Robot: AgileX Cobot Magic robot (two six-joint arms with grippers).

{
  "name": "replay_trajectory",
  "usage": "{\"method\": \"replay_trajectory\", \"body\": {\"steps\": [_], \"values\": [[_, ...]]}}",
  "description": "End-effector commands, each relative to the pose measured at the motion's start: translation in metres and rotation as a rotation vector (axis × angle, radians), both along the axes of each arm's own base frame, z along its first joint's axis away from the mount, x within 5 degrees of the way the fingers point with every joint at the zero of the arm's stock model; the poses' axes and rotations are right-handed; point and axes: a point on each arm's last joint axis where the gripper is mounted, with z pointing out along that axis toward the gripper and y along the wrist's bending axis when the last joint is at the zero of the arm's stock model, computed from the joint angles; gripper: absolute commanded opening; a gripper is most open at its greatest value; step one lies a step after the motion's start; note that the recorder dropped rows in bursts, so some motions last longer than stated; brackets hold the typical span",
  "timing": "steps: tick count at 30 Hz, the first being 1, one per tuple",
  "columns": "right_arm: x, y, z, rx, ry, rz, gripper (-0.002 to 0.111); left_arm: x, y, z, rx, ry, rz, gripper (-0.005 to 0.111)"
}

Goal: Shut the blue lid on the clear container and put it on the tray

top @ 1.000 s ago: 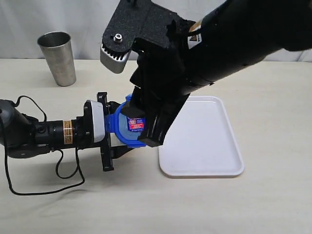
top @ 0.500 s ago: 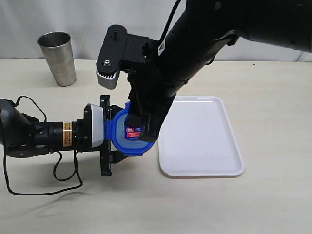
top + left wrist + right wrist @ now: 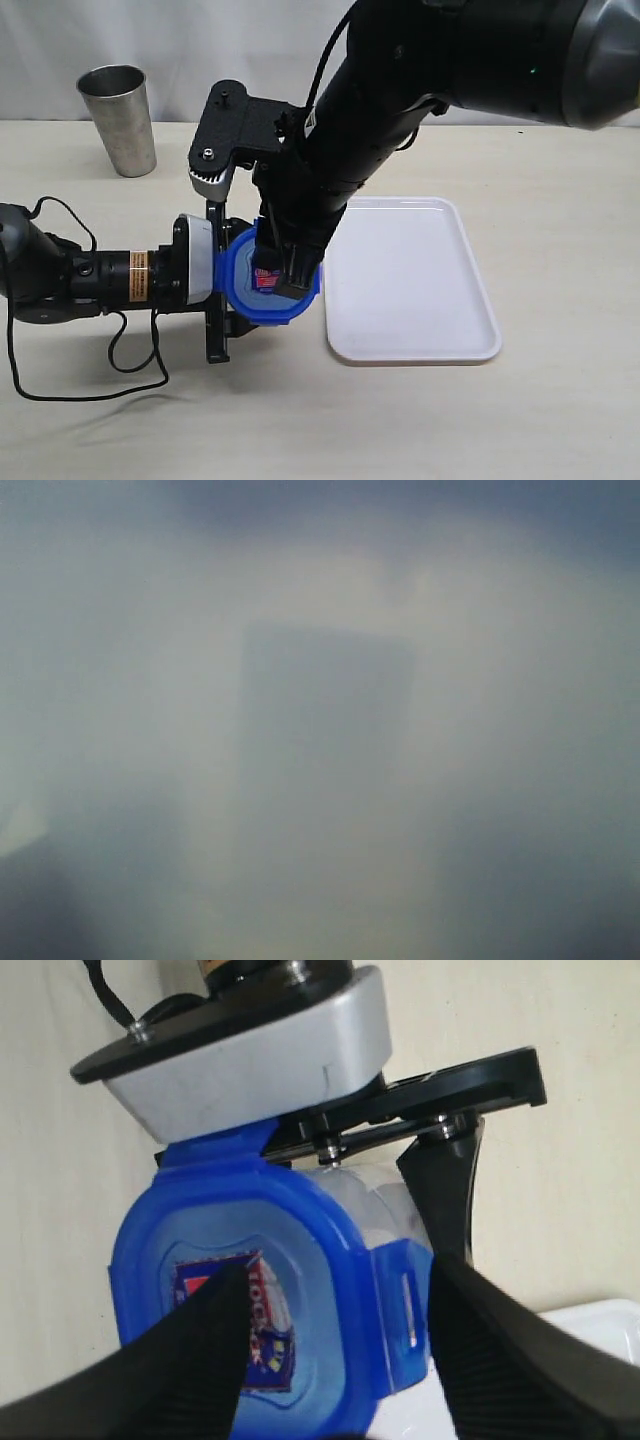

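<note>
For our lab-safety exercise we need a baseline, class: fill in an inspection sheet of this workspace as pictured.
Surface: beige table.
Job's things: blue lid sits on the clear container; white tray beside them, nothing on it.
Clutter: steel cup, upright, at the back.
Tools: left tool clamps the container; right tool open over the lid.
Cables: black cable looped on the table by the left arm.
Surroundings: pale curtain behind.
</note>
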Motion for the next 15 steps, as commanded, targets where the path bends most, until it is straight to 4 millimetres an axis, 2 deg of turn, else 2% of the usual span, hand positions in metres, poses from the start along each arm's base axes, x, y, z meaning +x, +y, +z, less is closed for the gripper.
{"method": "replay_trajectory", "body": {"steps": [1, 4, 11, 13, 15], "values": [[-0.005, 0.0, -0.021, -0.079, 0.131, 0.005, 0.05, -0.001, 0.0, 0.002, -0.01, 0.031, 0.004, 0.0], [-0.004, 0.0, -0.029, -0.104, 0.162, 0.009, 0.046, -0.001, 0.0, 0.002, -0.011, 0.035, 0.005, 0.0], [-0.002, 0.002, -0.04, -0.126, 0.191, -0.004, 0.046, -0.001, 0.0, 0.002, -0.017, 0.061, 0.011, 0.0], [0.0, 0.002, -0.039, -0.128, 0.173, -0.002, 0.046, -0.001, 0.0, 0.002, -0.02, 0.072, 0.014, 0.0], [0.004, 0.002, -0.03, -0.126, 0.137, -0.034, 0.046, 0.0, 0.0, 0.002, -0.026, 0.089, 0.025, 0.0]]}}
